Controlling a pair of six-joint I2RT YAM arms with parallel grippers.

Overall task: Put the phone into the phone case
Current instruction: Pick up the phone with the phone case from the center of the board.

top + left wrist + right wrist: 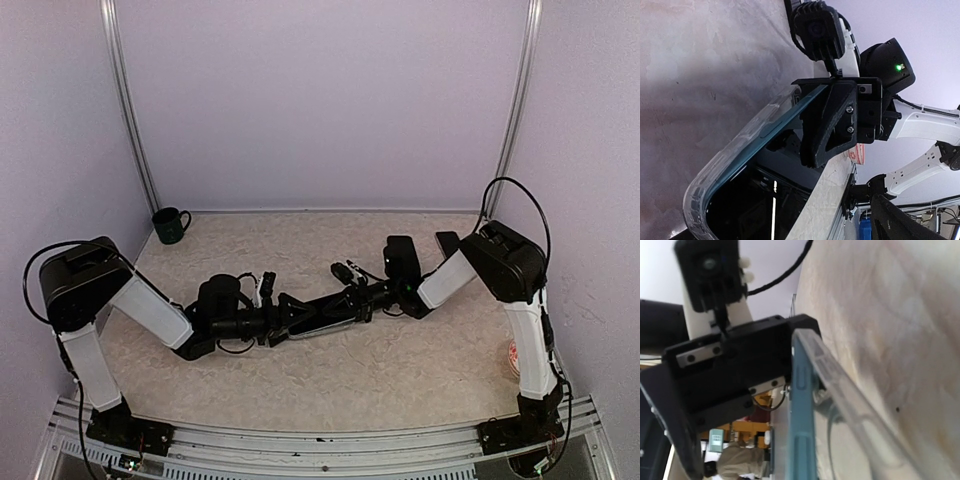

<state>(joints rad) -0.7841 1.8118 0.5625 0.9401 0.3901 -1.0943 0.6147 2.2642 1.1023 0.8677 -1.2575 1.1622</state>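
The phone (322, 322), teal-edged with a dark screen, is held low over the table's middle between my two grippers. My left gripper (285, 318) is open at its left end and my right gripper (362, 300) is shut on its right end. In the left wrist view the clear phone case (735, 145) runs along the phone's (755, 205) teal edge, and the right gripper's black finger (832, 125) clamps the far end. In the right wrist view the case (855, 415) angles away from the phone's edge (802, 430) and meets it at the left gripper's body (730, 370).
A dark green mug (170, 225) stands at the table's back left corner. A red-and-white object (512, 357) lies near the right edge beside the right arm. Purple walls close in the table at the back and sides.
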